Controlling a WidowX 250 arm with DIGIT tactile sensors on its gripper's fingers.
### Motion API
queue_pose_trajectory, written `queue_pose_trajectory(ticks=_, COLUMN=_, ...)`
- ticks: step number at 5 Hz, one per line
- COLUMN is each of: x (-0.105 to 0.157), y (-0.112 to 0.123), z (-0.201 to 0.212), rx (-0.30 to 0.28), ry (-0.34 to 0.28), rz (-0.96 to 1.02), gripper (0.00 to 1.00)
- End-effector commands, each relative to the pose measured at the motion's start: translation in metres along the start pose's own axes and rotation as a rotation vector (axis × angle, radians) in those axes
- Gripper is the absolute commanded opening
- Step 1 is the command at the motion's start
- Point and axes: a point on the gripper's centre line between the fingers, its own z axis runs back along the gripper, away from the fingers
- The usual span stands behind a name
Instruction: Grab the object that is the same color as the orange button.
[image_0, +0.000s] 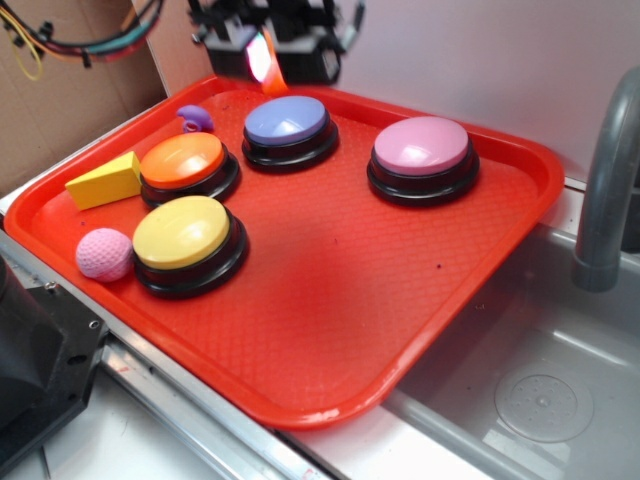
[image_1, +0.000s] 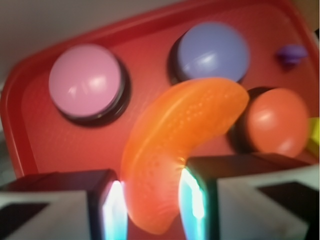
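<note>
Small glossy orange plastic crescent, finely dimpled skin, curved like a fruit slice: pinched at its lower end between the two pads of the black gripper, jaws closed onto it. It hangs lifted over the far rim of the red textured plastic tray, just behind the round blue-topped button. Domed orange button on a black base sits near the left edge (yellow wedge just beside it). Tray's near-right half is bare. Grey sink basin lies right of the tray.
</note>
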Motion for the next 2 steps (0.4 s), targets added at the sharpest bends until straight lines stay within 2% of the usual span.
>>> queue_pose_trajectory(ticks=1, x=0.0297, y=0.0503, z=0.0398, rx=-0.064, ry=0.034, rz=0.037, gripper=0.0)
queue_pose_trajectory(ticks=2, x=0.0292, y=0.0579, z=0.0439, rx=-0.045, ry=0.03, rz=0.034, gripper=0.0)
